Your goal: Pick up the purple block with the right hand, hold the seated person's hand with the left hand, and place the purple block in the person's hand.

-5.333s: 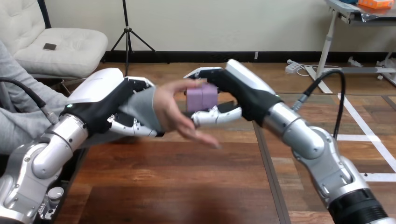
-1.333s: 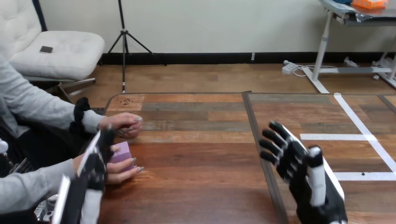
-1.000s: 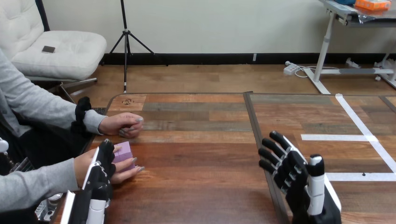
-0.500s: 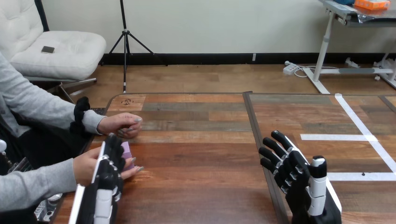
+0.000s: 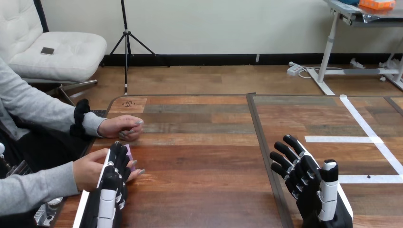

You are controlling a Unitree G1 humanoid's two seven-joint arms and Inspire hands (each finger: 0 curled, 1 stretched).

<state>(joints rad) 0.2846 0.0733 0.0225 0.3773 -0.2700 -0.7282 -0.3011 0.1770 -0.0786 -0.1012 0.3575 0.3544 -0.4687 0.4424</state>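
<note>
At the lower left of the frame, the person's lower hand [image 5: 87, 169] rests on the wooden surface [image 5: 199, 161] with the purple block [image 5: 129, 151] against its fingers. The left robot hand [image 5: 114, 176] stands edge-on in front, fingers straight and holding nothing, and hides most of the block. Above, the person's upper hand [image 5: 121, 127] lies curled on the surface. At lower right the right robot hand [image 5: 309, 183] is spread wide and empty.

the left hand [image 5: 113, 176] hides most of the purple block [image 5: 129, 151]; whether the person's nearer hand [image 5: 87, 168] grips it can't be told.
</note>
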